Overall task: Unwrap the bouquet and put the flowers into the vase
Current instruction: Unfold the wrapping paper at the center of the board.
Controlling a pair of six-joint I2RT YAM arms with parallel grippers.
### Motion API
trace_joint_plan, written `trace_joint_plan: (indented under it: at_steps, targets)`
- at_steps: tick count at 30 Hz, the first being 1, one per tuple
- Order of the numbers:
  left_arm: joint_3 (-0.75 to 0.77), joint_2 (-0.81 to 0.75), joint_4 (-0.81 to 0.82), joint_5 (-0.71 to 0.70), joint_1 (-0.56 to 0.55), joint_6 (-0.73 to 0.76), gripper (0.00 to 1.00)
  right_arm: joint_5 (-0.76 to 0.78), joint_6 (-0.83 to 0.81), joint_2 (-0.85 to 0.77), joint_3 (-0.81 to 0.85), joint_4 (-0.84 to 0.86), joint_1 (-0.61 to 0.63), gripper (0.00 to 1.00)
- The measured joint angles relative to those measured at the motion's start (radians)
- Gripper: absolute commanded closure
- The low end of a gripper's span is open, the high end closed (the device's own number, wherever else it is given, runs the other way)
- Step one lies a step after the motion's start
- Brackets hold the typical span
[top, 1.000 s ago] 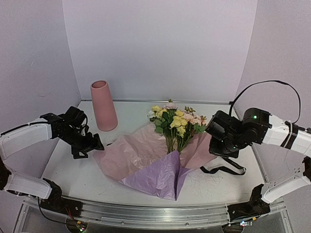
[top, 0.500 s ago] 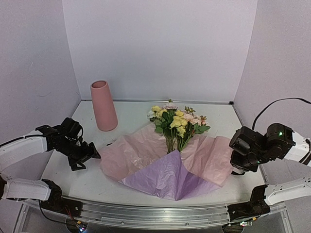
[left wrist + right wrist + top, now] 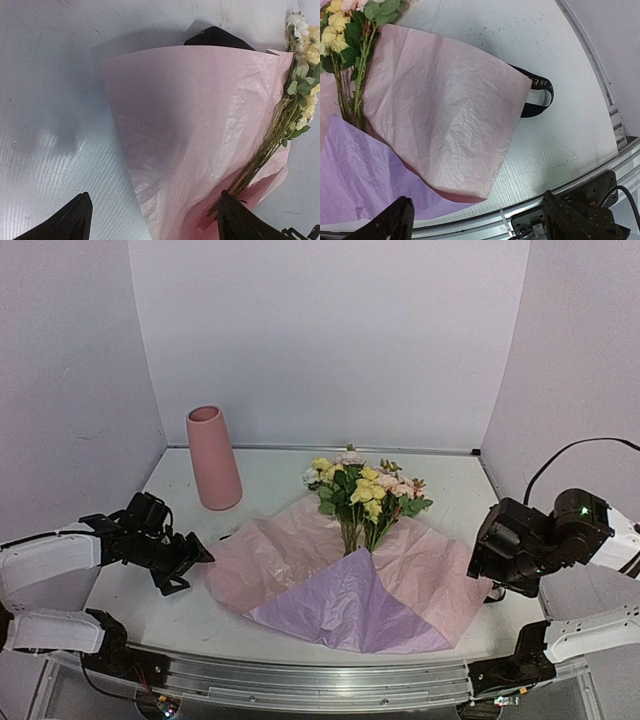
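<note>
- Two claws, both idle: my left claw and my right claw each stand with jaws spread wide and nothing between them, one at either side edge of the wrapping.
- Unwrapping looks done to me. The pink paper lies spread flat between my claws, with a lilac sheet over its near part. The black ribbon is off, its loop poking out from under the paper's edge ahead and to the right of my right claw.
- The flowers lie on the open paper, between my claws and farther out, stems running back toward the lilac sheet. None is lifted yet.
- The vase stands upright beyond my left claw, well apart from the flowers, and nothing shows above its rim.
- Left to do: gather the stems, lift them, and stand them in the vase.
- Materials:
  - The paper is thin, matte and crinkled, on a pale, scuffed tabletop.
  - The stems are thin and green, and the blooms small and round in yellow, pink and cream.
  - The ribbon is flat with gold lettering.
  - The vase is smooth matte salmon, narrowing toward its rim.
</note>
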Motion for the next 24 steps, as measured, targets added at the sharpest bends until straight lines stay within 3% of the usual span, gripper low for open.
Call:
trace_joint_plan:
  at_steps: [6, 12, 19, 24]
  targets:
    - [-0.033, 0.032, 0.069, 0.003, 0.0, -0.031, 0.26, -0.006, -0.09, 0.032, 0.033, 0.069, 0.0, 0.17]
    - [-0.07, 0.05, 0.151, 0.003, 0.0, -0.074, 0.38, -0.105, -0.199, 0.181, 0.033, 0.249, 0.0, 0.23]
    - [-0.096, 0.092, 0.233, 0.003, 0.0, -0.101, 0.5, -0.185, -0.285, 0.287, 0.033, 0.399, -0.006, 0.42]
    - [-0.096, 0.142, 0.278, 0.0, 0.0, -0.101, 0.62, -0.249, -0.33, 0.329, 0.029, 0.478, -0.088, 0.54]
